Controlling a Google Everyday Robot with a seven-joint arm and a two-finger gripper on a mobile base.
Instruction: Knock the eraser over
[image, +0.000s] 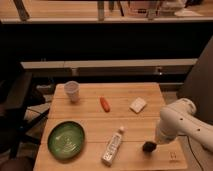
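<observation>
The eraser (148, 147) is a small dark lump on the wooden table (125, 122), near the front right. My white arm comes in from the right and bends down to it. The gripper (153, 143) is at the arm's lower end, right at the eraser's upper right side and seemingly touching it. The arm hides most of the gripper.
A white bottle (113, 146) lies to the left of the eraser. A green plate (66, 140) sits front left, a white cup (73, 90) back left, a small orange-red stick (104, 103) mid-table and a white square pad (137, 104) to its right. The table's right edge is close.
</observation>
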